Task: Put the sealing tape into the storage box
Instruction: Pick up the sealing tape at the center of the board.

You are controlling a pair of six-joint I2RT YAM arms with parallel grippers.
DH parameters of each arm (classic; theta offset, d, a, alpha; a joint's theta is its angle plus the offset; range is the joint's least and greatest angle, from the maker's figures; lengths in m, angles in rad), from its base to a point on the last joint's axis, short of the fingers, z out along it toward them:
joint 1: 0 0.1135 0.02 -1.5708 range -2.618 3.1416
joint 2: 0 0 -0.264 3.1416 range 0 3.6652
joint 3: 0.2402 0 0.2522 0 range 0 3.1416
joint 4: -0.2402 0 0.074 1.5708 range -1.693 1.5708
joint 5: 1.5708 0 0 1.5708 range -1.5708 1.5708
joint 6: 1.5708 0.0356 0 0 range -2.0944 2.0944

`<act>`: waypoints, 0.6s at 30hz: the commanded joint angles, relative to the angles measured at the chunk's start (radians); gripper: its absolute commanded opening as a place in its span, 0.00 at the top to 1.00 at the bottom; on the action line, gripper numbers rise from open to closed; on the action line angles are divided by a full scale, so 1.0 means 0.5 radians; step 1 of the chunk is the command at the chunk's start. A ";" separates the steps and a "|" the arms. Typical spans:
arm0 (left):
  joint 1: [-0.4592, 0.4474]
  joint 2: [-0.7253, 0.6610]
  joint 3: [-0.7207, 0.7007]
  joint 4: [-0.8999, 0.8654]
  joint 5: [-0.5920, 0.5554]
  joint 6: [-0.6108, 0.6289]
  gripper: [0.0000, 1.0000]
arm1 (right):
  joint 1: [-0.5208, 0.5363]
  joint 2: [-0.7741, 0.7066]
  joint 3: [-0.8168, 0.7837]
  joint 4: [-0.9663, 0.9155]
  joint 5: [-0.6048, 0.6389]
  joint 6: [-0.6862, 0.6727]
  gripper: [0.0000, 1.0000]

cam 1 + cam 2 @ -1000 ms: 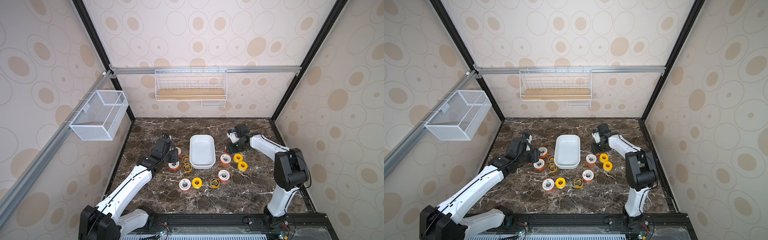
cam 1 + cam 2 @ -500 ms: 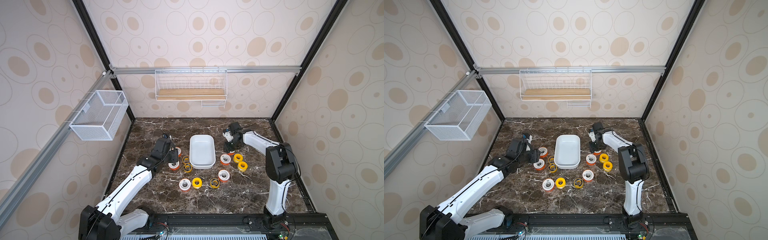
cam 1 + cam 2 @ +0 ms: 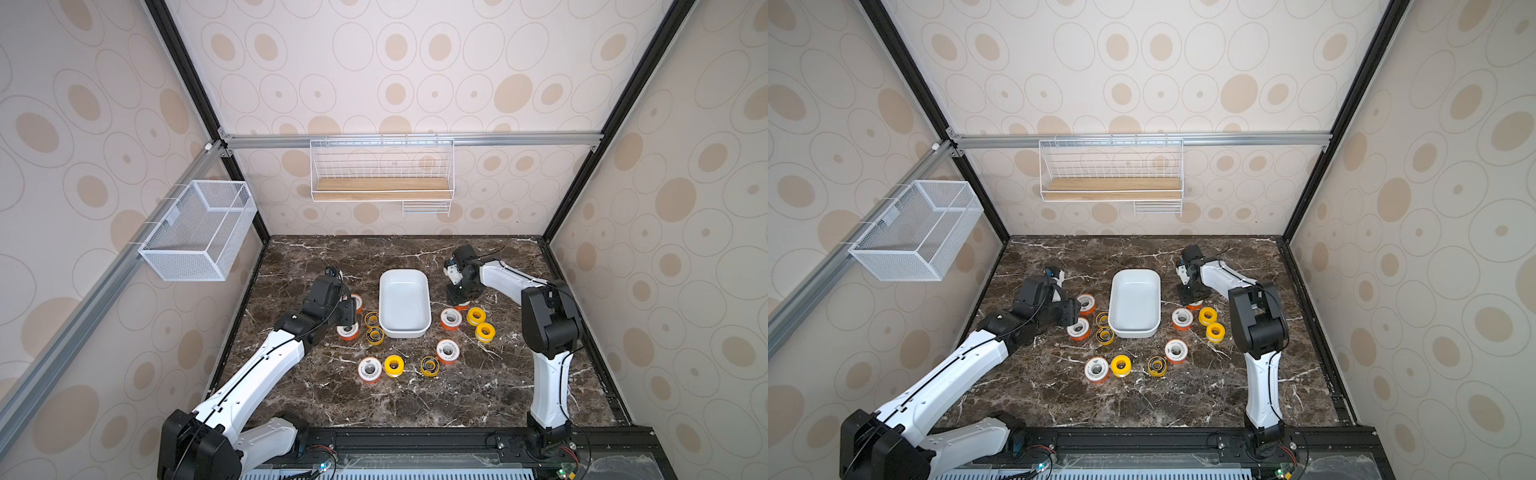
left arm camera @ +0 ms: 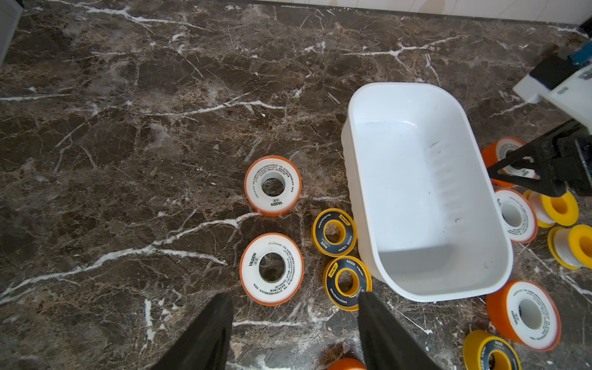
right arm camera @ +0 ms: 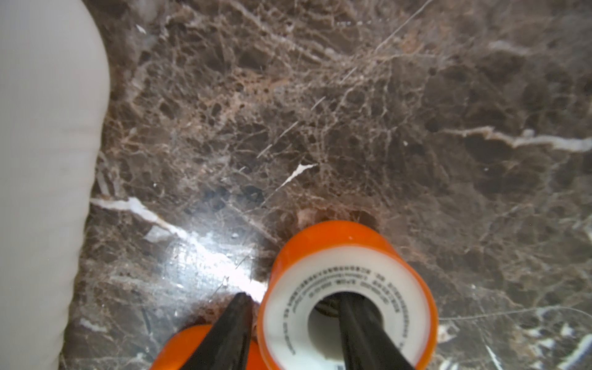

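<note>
The white storage box (image 3: 383, 299) lies empty mid-table, also seen in the left wrist view (image 4: 355, 179). Sealing tape spools lie around it: orange ones (image 3: 348, 331) and dark-ringed yellow ones (image 3: 375, 335) to its left, several at the front (image 3: 394, 365), and orange (image 3: 451, 319) and plain yellow ones (image 3: 476, 316) to its right. My left gripper (image 3: 349, 316) (image 4: 293, 302) hovers open beside an orange spool (image 4: 271, 269). My right gripper (image 3: 457, 297) (image 5: 293, 299) straddles an orange spool (image 5: 349, 256), one finger in its hole and one outside its rim, with a gap still showing.
A white mesh basket (image 3: 199, 232) hangs on the left wall. A wire rack with a wooden board (image 3: 381, 189) hangs on the back wall. Black frame posts and walls close in the marble table (image 3: 374, 257) on three sides.
My right gripper has come down beside the box onto an orange spool, and its jaws have narrowed. The left arm has not moved.
</note>
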 commanded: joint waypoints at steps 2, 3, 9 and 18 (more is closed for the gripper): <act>0.005 0.013 0.011 -0.026 -0.023 0.030 0.34 | 0.021 0.048 0.048 -0.053 -0.004 -0.014 0.54; 0.005 0.014 0.011 -0.026 -0.023 0.032 0.34 | 0.021 0.054 0.055 -0.059 -0.004 -0.012 0.55; 0.004 0.009 0.011 -0.029 -0.033 0.034 0.34 | 0.020 0.019 0.042 -0.049 -0.030 0.001 0.65; 0.005 0.004 0.017 -0.035 -0.039 0.036 0.34 | -0.050 -0.300 -0.129 0.136 -0.289 0.086 0.66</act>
